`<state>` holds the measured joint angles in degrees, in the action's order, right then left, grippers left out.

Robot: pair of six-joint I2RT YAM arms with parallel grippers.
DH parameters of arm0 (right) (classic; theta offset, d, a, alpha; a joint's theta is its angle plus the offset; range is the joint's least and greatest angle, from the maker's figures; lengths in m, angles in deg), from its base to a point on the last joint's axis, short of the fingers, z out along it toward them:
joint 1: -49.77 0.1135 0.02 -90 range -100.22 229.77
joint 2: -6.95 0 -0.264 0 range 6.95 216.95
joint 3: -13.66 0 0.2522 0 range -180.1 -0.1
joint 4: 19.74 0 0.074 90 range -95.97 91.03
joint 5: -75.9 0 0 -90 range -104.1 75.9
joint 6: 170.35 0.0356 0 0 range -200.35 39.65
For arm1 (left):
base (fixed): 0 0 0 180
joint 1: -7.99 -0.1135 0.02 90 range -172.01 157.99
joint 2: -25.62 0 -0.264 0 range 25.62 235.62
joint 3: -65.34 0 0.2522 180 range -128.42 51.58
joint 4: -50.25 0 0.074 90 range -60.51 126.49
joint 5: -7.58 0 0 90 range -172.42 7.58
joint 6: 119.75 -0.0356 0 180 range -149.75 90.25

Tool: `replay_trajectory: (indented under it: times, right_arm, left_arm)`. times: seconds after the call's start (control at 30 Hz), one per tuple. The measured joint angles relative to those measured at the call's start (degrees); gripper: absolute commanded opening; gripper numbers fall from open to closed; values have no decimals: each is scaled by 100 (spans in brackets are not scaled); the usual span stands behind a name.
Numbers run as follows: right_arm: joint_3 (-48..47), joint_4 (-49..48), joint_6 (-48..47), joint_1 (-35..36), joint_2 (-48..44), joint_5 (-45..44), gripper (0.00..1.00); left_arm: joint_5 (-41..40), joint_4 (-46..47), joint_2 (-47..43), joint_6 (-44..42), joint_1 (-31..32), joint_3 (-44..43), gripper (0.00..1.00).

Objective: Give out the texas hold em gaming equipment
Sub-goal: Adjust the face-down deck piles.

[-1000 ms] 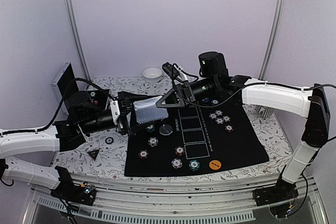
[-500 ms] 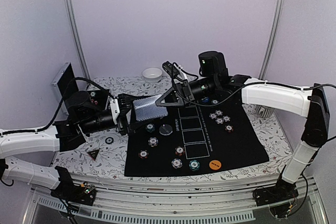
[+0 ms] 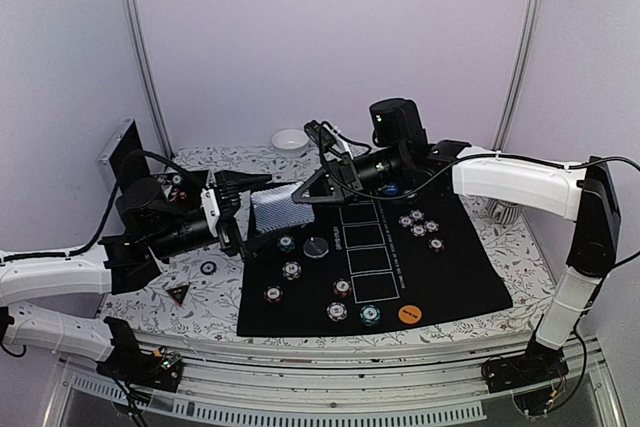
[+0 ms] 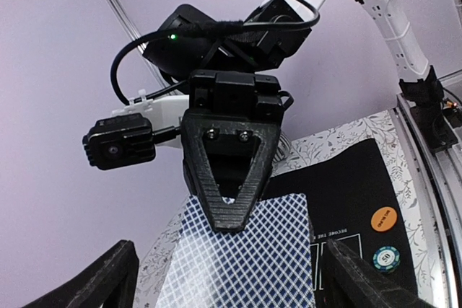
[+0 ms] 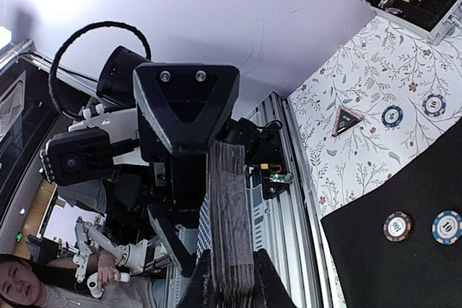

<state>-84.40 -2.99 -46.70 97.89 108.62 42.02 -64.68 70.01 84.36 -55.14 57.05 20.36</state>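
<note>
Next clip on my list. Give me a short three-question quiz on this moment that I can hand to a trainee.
1. True or false: the right hand is clamped on the deck of cards.
2. The orange button disc lies: A on the black mat; B off the mat; C in a hand.
3. Fill in: the triangle marker lies off the mat on the robot's ____ side.
Key: 1 true; 2 A; 3 left.
</note>
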Motion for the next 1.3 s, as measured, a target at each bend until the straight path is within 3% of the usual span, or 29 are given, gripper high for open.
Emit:
replay_trajectory:
  times: [0.13, 0.37, 0.53, 0.77, 1.03, 1.2, 1.23, 1.3]
  right_arm:
    - [-63, 17, 7, 0, 0, 11, 3]
    - [-74, 26, 103, 0, 0, 142, 3]
    - [-74, 26, 153, 0, 20, 168, 3]
    - [-74, 17, 175, -2, 28, 166, 3]
    - [-74, 50, 192, -15, 79, 168, 4]
    - [-74, 74, 203, -17, 79, 168, 17]
    - [-74, 79, 210, -17, 79, 170, 25]
    - [-74, 87, 232, -17, 79, 166, 31]
  left_arm:
    - [-24, -142, -11, -168, -2, 0, 97]
    - [-72, -299, -50, -476, -7, 7, 87]
    - [-138, -341, -11, -503, -11, 4, 85]
    - [-127, -361, 13, -479, -11, 4, 71]
    - [-31, -372, 46, -348, -22, 4, 62]
    - [46, -332, 55, -219, -33, 4, 62]
    - [57, -332, 55, -197, -33, 4, 62]
    - [87, -321, 70, -136, -37, 2, 62]
